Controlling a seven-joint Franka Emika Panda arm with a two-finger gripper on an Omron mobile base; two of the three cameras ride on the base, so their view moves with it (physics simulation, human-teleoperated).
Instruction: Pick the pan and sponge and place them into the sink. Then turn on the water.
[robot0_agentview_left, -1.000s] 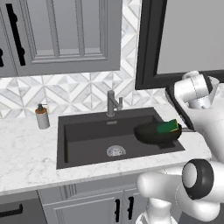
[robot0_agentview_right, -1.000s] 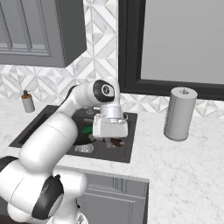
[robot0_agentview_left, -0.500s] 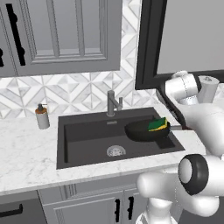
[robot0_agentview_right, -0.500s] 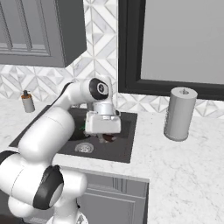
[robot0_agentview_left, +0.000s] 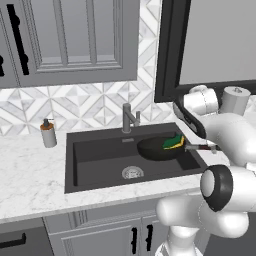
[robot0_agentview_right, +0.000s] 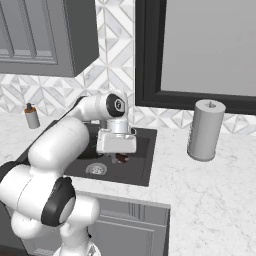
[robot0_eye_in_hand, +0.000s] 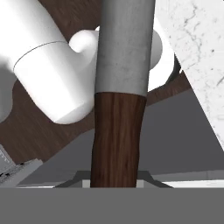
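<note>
The black pan (robot0_agentview_left: 156, 149) hangs level above the right part of the matte black sink (robot0_agentview_left: 97, 156), with the green and yellow sponge (robot0_agentview_left: 173, 142) lying in it at its right edge. My gripper (robot0_agentview_right: 120, 155) is shut on the pan's reddish-brown handle (robot0_eye_in_hand: 116, 140), below the thin metal neck (robot0_eye_in_hand: 124, 43). My own arm hides most of the pan in the right base view, where the handle's end (robot0_agentview_right: 121, 158) peeks out under the hand. The grey faucet (robot0_agentview_left: 128, 118) stands behind the basin, with no stream coming from it. The steel drain (robot0_agentview_left: 132, 173) lies left of the pan.
A soap dispenser (robot0_agentview_left: 48, 134) stands on the marble counter left of the sink. A paper towel roll (robot0_agentview_right: 205, 130) stands on the counter to the right. Grey wall cabinets (robot0_agentview_left: 70, 40) hang above, and a dark-framed window (robot0_agentview_right: 200, 50) is behind the sink.
The pan, with the sponge in it, has moved a little left over the right part of the basin. The hand went with it.
</note>
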